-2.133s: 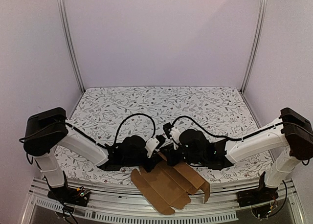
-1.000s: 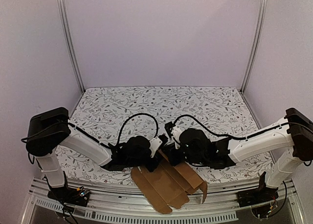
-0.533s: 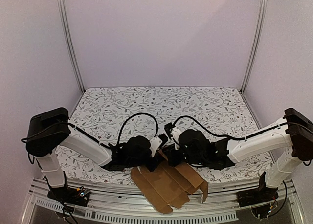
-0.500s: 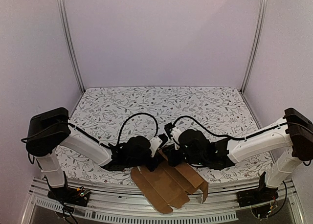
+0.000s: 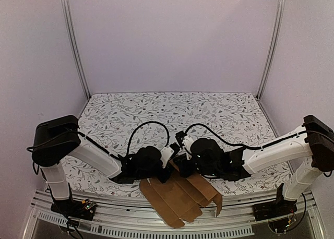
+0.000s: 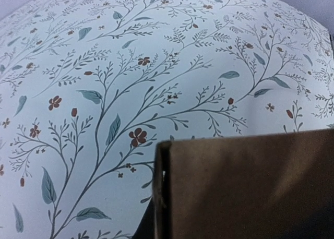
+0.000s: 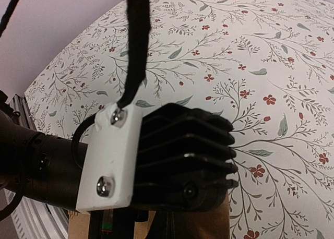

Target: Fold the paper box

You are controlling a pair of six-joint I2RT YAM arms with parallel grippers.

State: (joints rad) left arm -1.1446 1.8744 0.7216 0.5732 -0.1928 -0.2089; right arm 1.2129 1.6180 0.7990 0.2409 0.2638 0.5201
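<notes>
Lilac walls and two aluminium posts [image 5: 73, 46] close in a table spread with a leaf-and-flower cloth [image 5: 172, 111]. I have both arms reaching inward, low over the near edge, their wrists almost meeting at the middle.

The paper box [image 5: 177, 200] lies just in front of them: a brown die-cut sheet, mostly flat, set at a slant, with its near part hanging past the cloth over the metal rail [image 5: 156, 229]. Creases run along it, and the flap at its right end stands tilted up.

The left gripper [image 5: 165, 172] sits at the sheet's far left corner. From the left wrist camera I get only a cardboard panel close to the lens, its folded edge upright against the cloth, and no fingers. I cannot tell whether that gripper is open or closed.

The right gripper [image 5: 183, 171] is at the sheet's far edge, just beside the left one, and its jaws are fully closed. I cannot see whether cardboard is pinched between them. Its wrist camera is filled by the left arm's black finned housing [image 7: 182, 155], white mount [image 7: 112, 158] and cable [image 7: 136, 46], with a strip of brown board below.
</notes>
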